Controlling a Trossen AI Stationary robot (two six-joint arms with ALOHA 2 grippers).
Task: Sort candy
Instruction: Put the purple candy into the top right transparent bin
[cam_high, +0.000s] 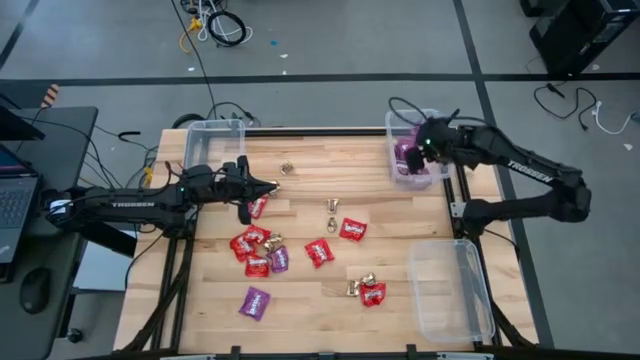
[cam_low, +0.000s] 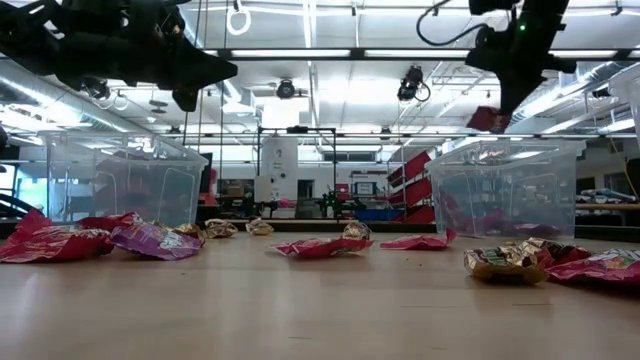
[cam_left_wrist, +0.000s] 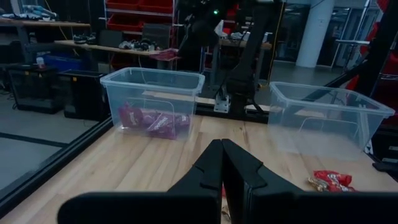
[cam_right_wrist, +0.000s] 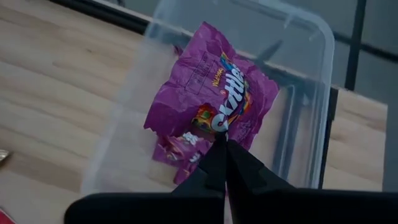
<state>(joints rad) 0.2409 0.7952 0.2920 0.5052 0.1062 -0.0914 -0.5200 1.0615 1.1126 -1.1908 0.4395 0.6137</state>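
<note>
I have the right gripper (cam_right_wrist: 222, 144) pinching a purple packet (cam_right_wrist: 214, 93) over the far-right bin (cam_right_wrist: 305, 74); releasing comes next, while the left gripper (cam_left_wrist: 222, 163) waits closed and empty.

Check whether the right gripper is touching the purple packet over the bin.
Touching. In the right wrist view the right gripper is shut on the edge of the purple packet, which hangs above the clear bin.

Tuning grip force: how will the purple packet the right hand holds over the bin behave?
The purple packet hangs crinkled from the right hand, so probably floppy and light. Its glossy wrapper may slip; once released, it should drop flat into the bin.
</note>
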